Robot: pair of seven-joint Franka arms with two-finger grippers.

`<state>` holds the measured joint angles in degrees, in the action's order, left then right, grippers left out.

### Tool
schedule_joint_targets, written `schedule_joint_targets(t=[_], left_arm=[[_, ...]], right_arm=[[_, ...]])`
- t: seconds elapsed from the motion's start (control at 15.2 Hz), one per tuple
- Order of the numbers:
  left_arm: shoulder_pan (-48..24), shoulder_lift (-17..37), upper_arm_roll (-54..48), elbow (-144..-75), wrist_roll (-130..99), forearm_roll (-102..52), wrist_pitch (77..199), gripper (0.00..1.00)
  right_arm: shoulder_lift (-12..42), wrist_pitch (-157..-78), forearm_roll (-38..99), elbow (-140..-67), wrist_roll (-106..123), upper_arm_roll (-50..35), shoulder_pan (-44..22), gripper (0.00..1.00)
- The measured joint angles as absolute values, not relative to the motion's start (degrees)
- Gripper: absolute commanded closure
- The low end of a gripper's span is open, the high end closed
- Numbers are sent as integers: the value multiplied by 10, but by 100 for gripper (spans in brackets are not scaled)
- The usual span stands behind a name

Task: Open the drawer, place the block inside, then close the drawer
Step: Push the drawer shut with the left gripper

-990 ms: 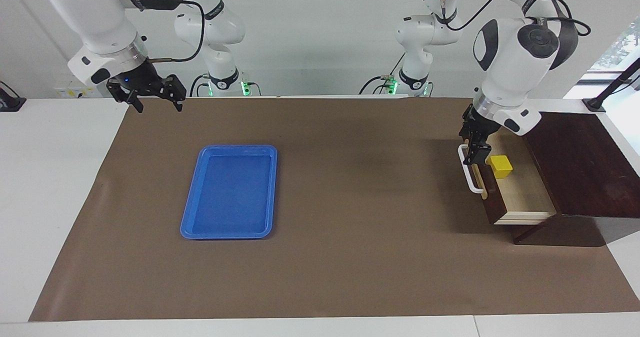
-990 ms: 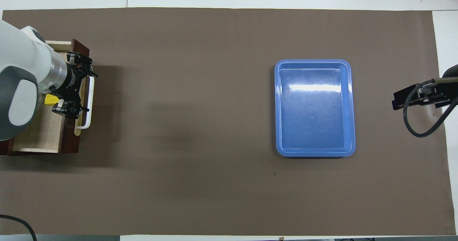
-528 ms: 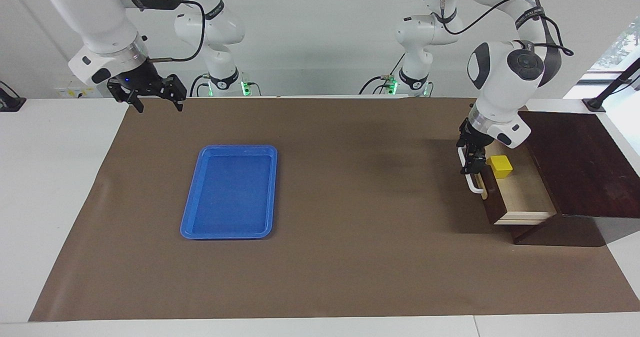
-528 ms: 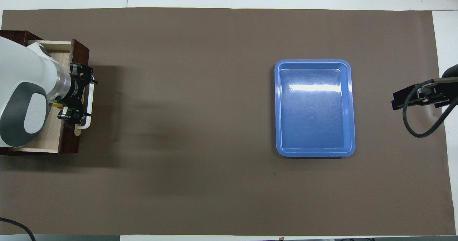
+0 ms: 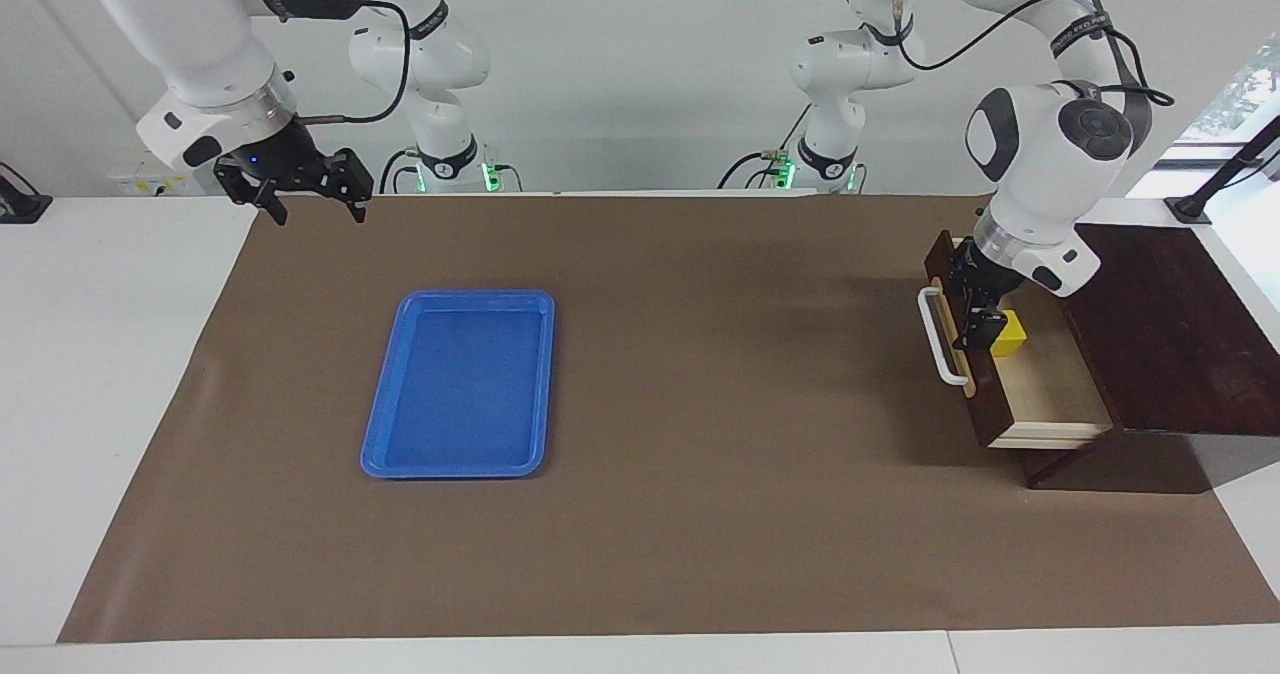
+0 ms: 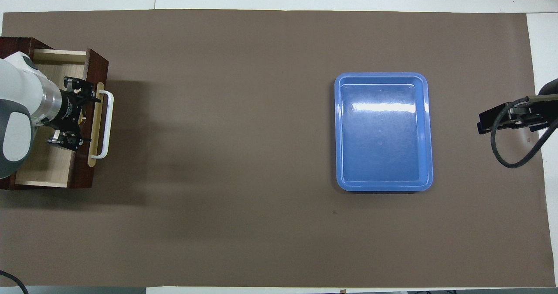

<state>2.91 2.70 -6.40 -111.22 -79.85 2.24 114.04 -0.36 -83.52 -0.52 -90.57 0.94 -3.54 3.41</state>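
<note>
The drawer (image 5: 1050, 394) stands pulled out of its dark wooden box (image 5: 1160, 324) at the left arm's end of the table, with its pale inside showing. Its white handle (image 5: 942, 344) is free. The yellow block (image 5: 1012, 332) lies inside the drawer, close to the front panel. My left gripper (image 5: 975, 304) is open and hangs low over the drawer's front panel, near the block. In the overhead view the left gripper (image 6: 69, 113) covers the block, next to the handle (image 6: 104, 124). My right gripper (image 5: 305, 194) is open and waits above the table's edge at the right arm's end.
A blue tray (image 5: 460, 384) lies empty on the brown mat toward the right arm's end, also in the overhead view (image 6: 383, 132). The mat between the tray and the drawer is bare.
My left gripper has come lower over the drawer's front panel, near the block. The drawer, the block and the right arm have not visibly moved.
</note>
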Motion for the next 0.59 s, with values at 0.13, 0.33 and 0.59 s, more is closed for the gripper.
schedule_joint_targets(t=[0.13,0.33,0.59], left_arm=[[38,26,-66,-1113,-793,31,1144,0],[69,26,-64,-1113,-766,48,1158,0],[108,26,-62,-1113,-740,78,1182,0]], right_arm=[[-4,-836,-5,-906,9,-35,34,0],[-4,-836,-5,-906,9,-35,34,0],[-4,-836,-5,-906,9,-35,34,0]])
